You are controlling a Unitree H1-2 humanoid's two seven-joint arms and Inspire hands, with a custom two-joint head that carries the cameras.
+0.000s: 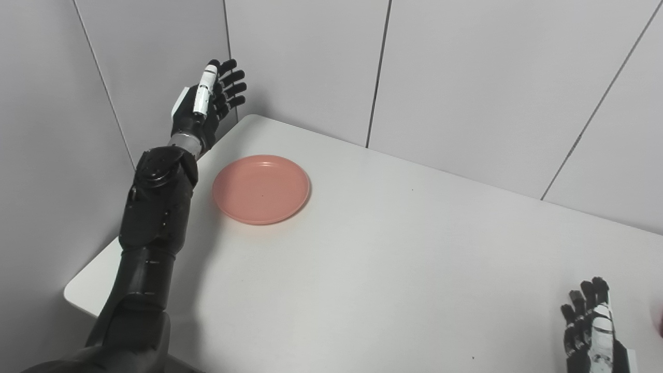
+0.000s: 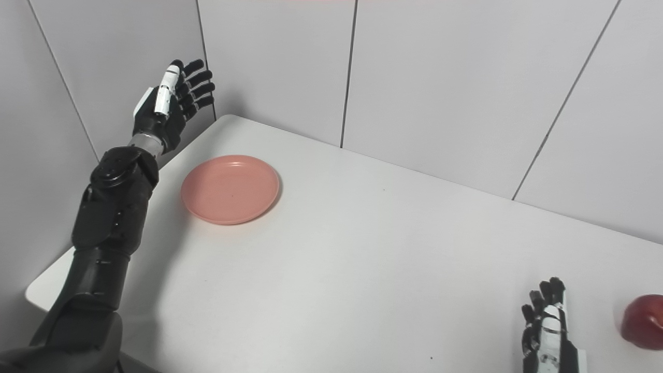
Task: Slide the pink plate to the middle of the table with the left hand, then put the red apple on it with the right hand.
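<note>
Left hand [image 1: 210, 101]: black, fingers spread, empty, raised beyond the far-left table corner, apart from the round pink plastic plate [image 1: 261, 189]; apparently poised to push it centreward. Plate: flat on white tabletop [image 1: 393, 269], far-left. Right hand [image 2: 549, 331]: fingers apart, empty, low at near right, waiting beside the glossy red apple [image 2: 644, 321].

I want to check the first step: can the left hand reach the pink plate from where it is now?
Probably yes. The left hand is open, raised beyond the table's far left corner, and the pink plate lies close by with nothing between them.
</note>
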